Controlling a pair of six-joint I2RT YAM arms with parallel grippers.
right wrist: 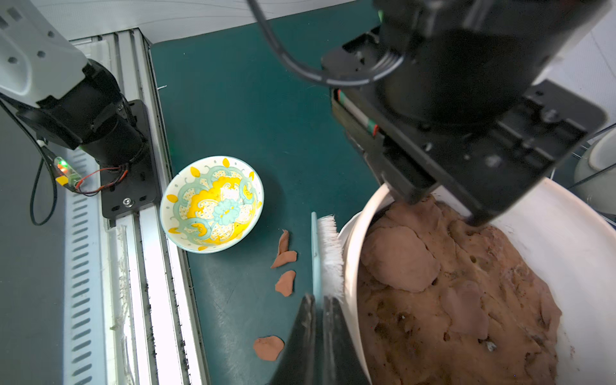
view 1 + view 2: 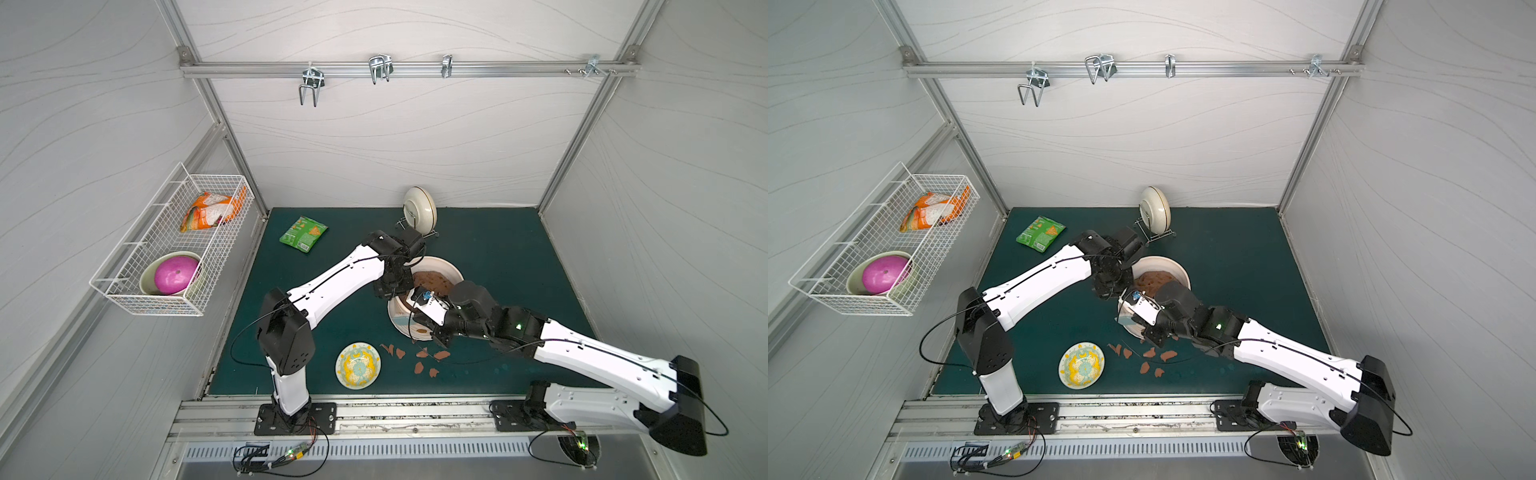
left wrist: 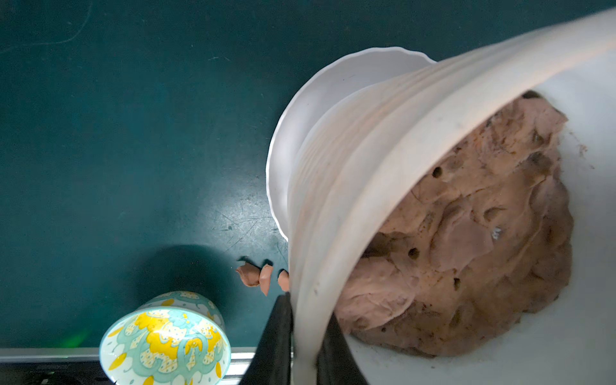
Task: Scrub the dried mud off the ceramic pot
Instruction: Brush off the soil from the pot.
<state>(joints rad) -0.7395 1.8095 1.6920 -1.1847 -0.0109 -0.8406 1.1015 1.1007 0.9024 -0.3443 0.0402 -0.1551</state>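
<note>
Dried mud (image 2: 419, 367) lies right of plate (image 2: 358, 365), before ceramic pot (image 2: 448, 266).

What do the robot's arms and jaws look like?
The left arm and right arm have white rounded shells, black joints and a thin black cable along each. A green light glows on the right one. The jaws are black, tapering.
</note>
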